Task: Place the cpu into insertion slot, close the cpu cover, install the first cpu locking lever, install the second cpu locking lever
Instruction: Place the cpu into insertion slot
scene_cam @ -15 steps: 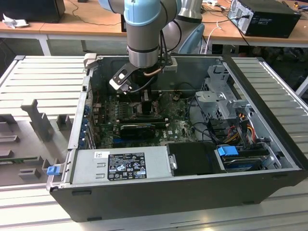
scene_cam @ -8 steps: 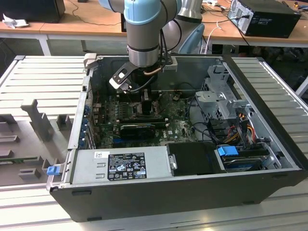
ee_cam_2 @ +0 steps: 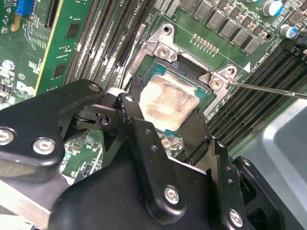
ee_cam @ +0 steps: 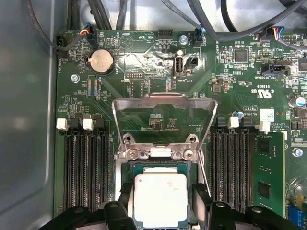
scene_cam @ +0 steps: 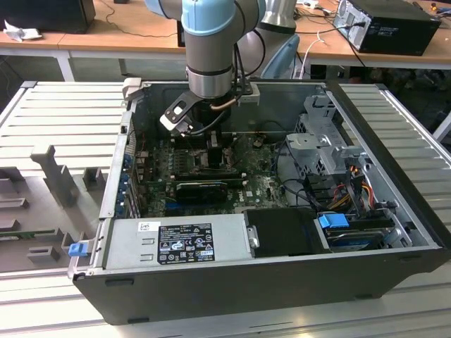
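Observation:
The cpu (ee_cam: 159, 199) is a small square chip with a pale silver top, also seen in the second wrist view (ee_cam_2: 169, 101). It lies flat in the insertion slot (ee_cam: 158, 164), whose silver frame (ee_cam_2: 186, 68) shows around it. My gripper (ee_cam: 162, 196) straddles the chip, one black finger (ee_cam: 125, 191) at each of two opposite edges, open around it; the second wrist view (ee_cam_2: 165, 112) shows the same. The cpu cover (ee_cam: 163, 99) is swung open on its hinge, away from the slot. A thin locking lever (ee_cam_2: 268, 89) sticks out beside the socket. In the exterior view the gripper (scene_cam: 210, 144) hangs low inside the case.
Black memory slots (ee_cam: 86, 167) flank the socket on both sides. A long black block (scene_cam: 202, 189) lies on the board near the socket. The power supply (scene_cam: 176, 243) and drive cage (scene_cam: 324, 144) crowd the open case, with cables (scene_cam: 352, 190) at the exterior view's right.

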Controlling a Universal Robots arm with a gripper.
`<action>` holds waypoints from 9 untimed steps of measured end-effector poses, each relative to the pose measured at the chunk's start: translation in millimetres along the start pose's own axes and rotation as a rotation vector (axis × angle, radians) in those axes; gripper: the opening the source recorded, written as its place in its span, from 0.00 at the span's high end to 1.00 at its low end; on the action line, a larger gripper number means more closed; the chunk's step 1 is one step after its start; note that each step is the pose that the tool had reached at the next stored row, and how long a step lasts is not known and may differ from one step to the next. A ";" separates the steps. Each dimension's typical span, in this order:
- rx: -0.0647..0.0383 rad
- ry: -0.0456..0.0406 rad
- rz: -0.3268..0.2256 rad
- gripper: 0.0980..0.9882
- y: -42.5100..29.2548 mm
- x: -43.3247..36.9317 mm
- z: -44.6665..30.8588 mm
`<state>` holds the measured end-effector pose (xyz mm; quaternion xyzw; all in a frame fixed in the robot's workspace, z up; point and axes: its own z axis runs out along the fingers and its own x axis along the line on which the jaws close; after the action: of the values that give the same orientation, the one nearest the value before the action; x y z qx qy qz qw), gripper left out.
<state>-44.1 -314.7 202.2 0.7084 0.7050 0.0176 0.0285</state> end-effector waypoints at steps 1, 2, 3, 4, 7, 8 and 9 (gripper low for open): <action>0.000 0.0000 0.000 0.43 0.2 0.0 -2.3; 0.000 0.0000 0.000 0.43 0.4 -0.1 -5.4; 0.000 0.0000 0.000 0.43 0.5 -0.1 -7.1; 0.000 0.0000 0.000 0.43 0.6 -0.1 -8.1; 0.000 -0.0008 0.000 0.67 0.8 -0.1 -11.2; 0.000 -0.0008 0.000 0.73 0.9 -0.2 -12.3; 0.000 -0.0008 0.000 0.80 1.0 -0.2 -12.8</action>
<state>-43.9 -314.7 215.0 0.7084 0.7050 0.0172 0.0286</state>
